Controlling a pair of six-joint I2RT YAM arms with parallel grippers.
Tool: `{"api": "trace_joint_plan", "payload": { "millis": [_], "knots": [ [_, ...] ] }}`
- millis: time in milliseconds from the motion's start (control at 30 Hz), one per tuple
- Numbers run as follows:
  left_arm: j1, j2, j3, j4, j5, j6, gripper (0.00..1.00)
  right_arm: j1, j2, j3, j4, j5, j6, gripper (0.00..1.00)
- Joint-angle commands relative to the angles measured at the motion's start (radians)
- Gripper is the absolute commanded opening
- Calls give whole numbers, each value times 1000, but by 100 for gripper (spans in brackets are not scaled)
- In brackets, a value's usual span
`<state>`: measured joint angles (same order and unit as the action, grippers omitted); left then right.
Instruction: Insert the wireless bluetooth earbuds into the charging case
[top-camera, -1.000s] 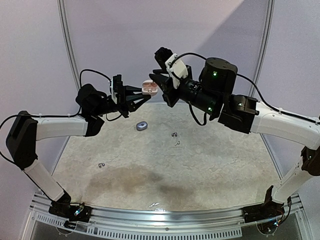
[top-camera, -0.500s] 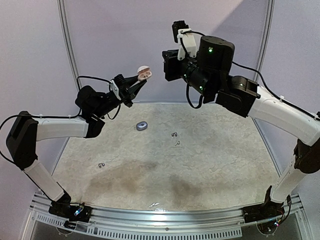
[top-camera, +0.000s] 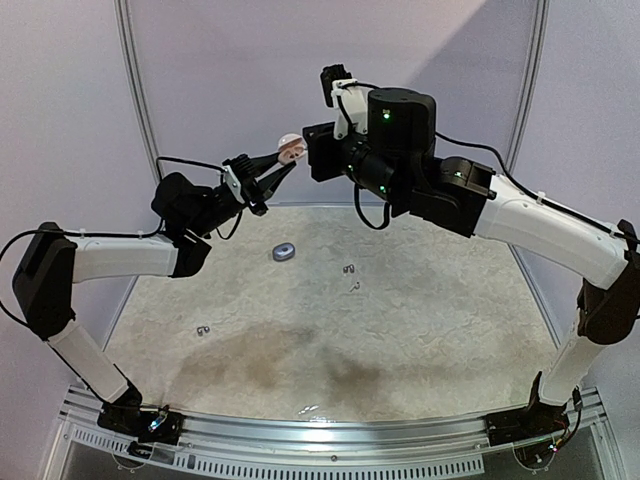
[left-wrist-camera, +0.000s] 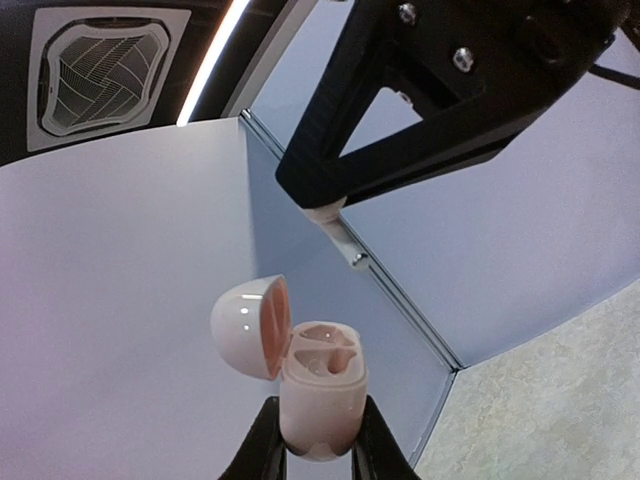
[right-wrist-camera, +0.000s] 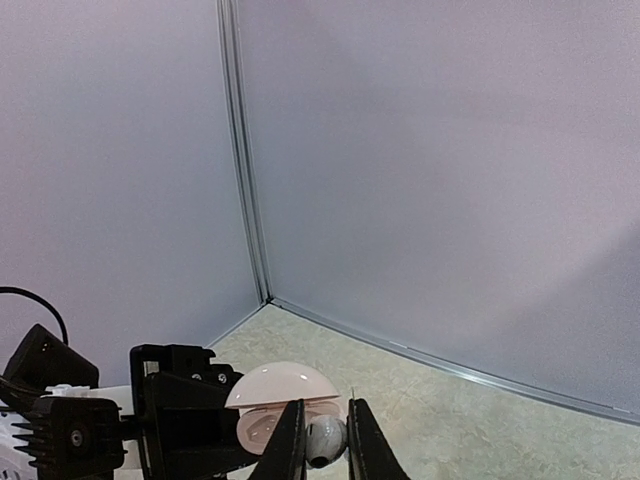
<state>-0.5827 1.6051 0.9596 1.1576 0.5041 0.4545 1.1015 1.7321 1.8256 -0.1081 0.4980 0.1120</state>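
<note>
Progress: none seated. Left hand (left-wrist-camera: 318, 440) grips the open case (left-wrist-camera: 322, 385), wells empty; right hand (right-wrist-camera: 320, 450) pinches a whitish earbud (right-wrist-camera: 325, 438) just beside it. Other earbuds (top-camera: 349, 268) lie on the counter (top-camera: 440, 330).

The top camera sits high behind the arm bases (top-camera: 150, 424) and looks down and forward over the whole table (top-camera: 420, 330) to the back wall (top-camera: 230, 80). The left wrist camera looks upward past its own fingers (left-wrist-camera: 266, 445), close on the open case (left-wrist-camera: 322, 395), with the ceiling (left-wrist-camera: 100, 70) beyond. The right wrist camera faces the back corner, close on its fingers (right-wrist-camera: 289, 445), an earbud (right-wrist-camera: 325, 438) and the same case, which all three views share.
</note>
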Motion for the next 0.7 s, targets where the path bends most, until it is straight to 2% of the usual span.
{"api": "trace_joint_plan", "payload": {
  "millis": [0, 200, 367, 433, 567, 667],
  "knots": [
    [-15, -1, -7, -13, 17, -51, 0, 7, 11, 5, 22, -81, 5, 0],
    [-12, -8, -11, -23, 12, -118, 0, 6, 27, 7, 24, -77, -29, 0],
    [-9, -9, -12, -21, 22, -142, 0, 7, 33, 9, 17, -10, -64, 0],
    [-7, -9, -12, -18, 42, -161, 0, 6, 34, 2, 36, -42, -93, 0],
    [16, -14, 5, -83, 185, -337, 0, 6, 5, -29, 88, -120, -192, 0],
    [38, -14, 32, -170, 352, -444, 0, 7, -67, -89, 131, -238, -277, 0]
  ]
}}
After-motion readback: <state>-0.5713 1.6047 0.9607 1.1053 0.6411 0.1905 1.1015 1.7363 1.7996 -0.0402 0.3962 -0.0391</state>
